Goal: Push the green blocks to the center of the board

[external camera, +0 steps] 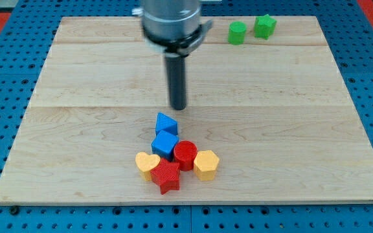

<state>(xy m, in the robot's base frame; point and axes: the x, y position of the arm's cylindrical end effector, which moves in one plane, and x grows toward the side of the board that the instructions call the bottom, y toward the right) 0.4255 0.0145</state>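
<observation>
Two green blocks sit near the view's top right of the wooden board (76,77): a green cylinder-like block (237,32) and a green star-shaped block (265,26) just to its right. My tip (179,107) is at the board's middle, far below and left of the green blocks. It stands a little above a blue block (166,123), apart from it.
A cluster lies below the tip: a blue cube (165,145), a red cylinder (185,155), a yellow heart (147,165), a red star (166,176) and a yellow hexagonal block (206,164). Blue pegboard surrounds the board.
</observation>
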